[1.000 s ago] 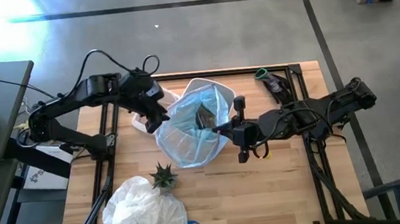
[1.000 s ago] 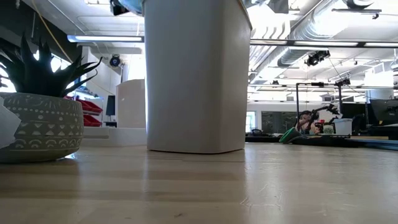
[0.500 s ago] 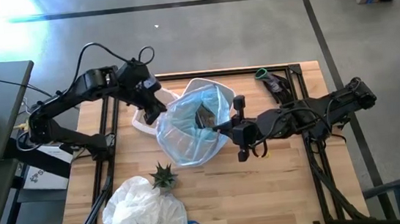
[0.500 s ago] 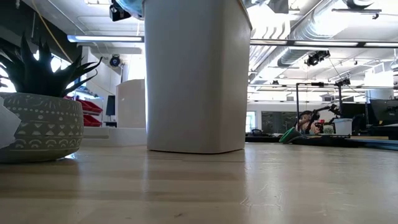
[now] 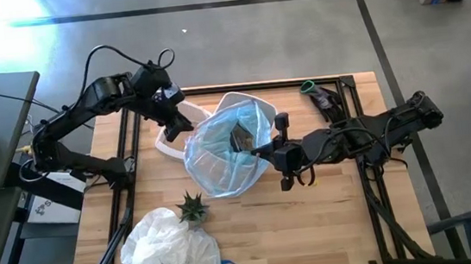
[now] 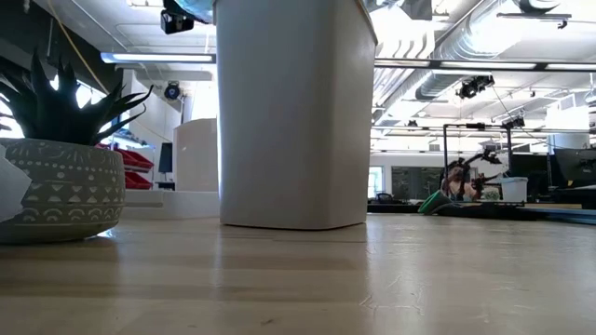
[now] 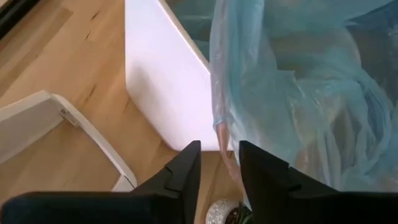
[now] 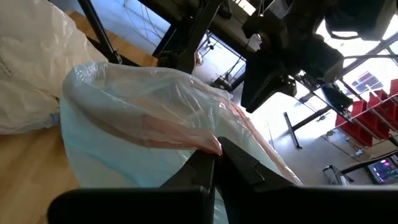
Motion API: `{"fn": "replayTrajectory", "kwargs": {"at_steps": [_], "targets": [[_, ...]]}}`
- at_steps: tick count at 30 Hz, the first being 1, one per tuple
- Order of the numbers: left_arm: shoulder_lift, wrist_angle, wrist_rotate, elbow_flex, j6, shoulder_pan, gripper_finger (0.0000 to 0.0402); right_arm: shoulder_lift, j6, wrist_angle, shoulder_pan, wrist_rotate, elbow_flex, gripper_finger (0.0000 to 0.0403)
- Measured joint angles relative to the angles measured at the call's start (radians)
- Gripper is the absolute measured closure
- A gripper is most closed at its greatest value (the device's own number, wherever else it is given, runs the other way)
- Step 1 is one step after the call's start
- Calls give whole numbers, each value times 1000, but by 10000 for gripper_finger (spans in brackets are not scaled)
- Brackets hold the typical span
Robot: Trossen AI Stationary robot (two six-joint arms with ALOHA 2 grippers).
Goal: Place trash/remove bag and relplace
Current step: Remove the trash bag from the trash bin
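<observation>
The white bin [image 5: 194, 166] stands mid-table, lined with the light-blue bag [image 5: 228, 146]; brown trash [image 5: 240, 137] lies inside. In the low view the bin [image 6: 293, 112] rests on its base. My left gripper [image 5: 181, 124] hovers at the bin's far-left rim, open; the bag's rim edge [image 7: 219, 127] runs down between its fingertips [image 7: 219, 155]. My right gripper [image 5: 261, 153] is at the bin's right rim, shut on the bag. My left gripper stands with a finger on either side of the bag's rim edge; whether it touches the plastic I cannot tell. My right gripper pinches a gathered fold of the bag's rim [image 8: 205, 144] between its two fingers, coming level from the table's right. The plastic spreads away from the fingers over the bin's mouth.
A flat white frame piece [image 5: 167, 143] lies by the bin's left side. A small potted plant [image 5: 193, 208] and a heap of white plastic [image 5: 171, 251] sit near the front edge. A green and a dark object [image 5: 318, 94] lie at the far right.
My left gripper has swung along the bin's left rim toward the table's far edge, rolling a little. The bin, the bag and my right gripper have stayed put.
</observation>
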Motion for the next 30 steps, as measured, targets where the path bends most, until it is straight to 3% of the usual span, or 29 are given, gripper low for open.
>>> {"fn": "replayTrajectory", "kwargs": {"at_steps": [7, 14, 25, 30], "targets": [[2, -10, -21, 0, -4, 8, 270, 0, 0, 0, 0, 0, 0, 403], [3, -16, 0, -3, -3, 15, 259, 0, 0, 0, 0, 0, 0, 403], [9, 125, 105, -153, -17, 14, 263, 0, 0, -1, 0, 0, 0, 403], [9, 153, 105, -140, 21, 15, 307, 0, 1, -7, 0, 0, 0, 403]]}}
